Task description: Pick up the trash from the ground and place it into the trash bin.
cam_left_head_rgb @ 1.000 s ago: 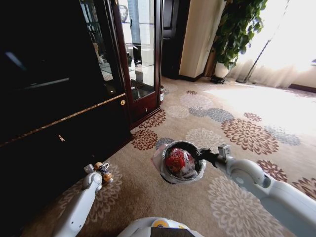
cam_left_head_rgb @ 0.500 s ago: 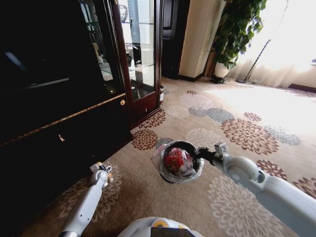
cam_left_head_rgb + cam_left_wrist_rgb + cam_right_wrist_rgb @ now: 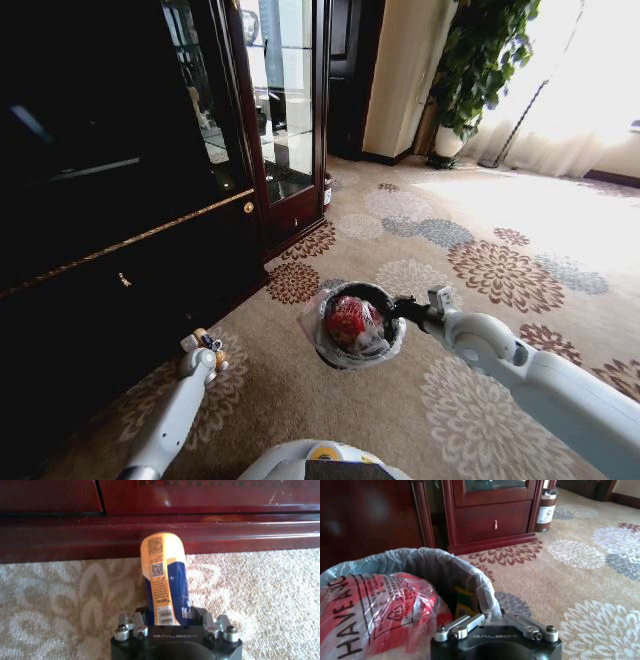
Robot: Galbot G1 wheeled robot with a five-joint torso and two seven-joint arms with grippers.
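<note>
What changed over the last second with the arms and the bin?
The right gripper, clamped on the trash bin's rim, carried the bin slightly up and left in the head view. The left gripper, closing on an orange-and-blue tube, shifted a little right, then settled. The red-and-white bag stays inside the bin; the cabinet and carpet are unchanged.

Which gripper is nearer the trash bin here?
Right. The right gripper grips the trash bin by its rim; the left gripper is off to the bin's left by the dark cabinet, closing on an orange-and-blue can.
</note>
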